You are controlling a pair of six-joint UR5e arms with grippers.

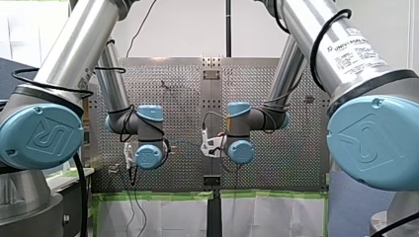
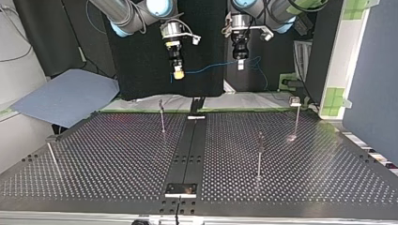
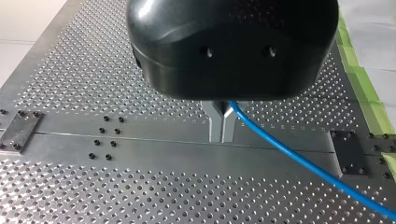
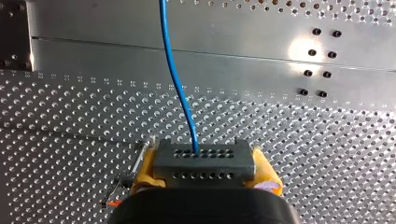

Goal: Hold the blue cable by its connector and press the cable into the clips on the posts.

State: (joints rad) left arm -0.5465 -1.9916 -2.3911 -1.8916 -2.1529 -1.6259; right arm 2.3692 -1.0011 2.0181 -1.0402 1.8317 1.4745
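Cable (image 4: 175, 84) connector (image 4: 204, 154) in R hand (image 4: 205, 170); arm label (image 1: 356, 49) "UNIVERSAL".

My left arm (image 1: 59, 64) and my right arm (image 1: 346, 54) enter from the front view's side edges. Each is bent at the elbow, so that the two wrists come near the middle, close together but apart. In the top view both grippers point downward, side by side. My left gripper (image 3: 221, 137), black with metal fingers (image 3: 215, 126), is closed on the blue cable (image 3: 299, 158). My right gripper (image 4: 204, 169) clamps the connector (image 4: 219, 158) between its yellow pads (image 4: 145, 170).
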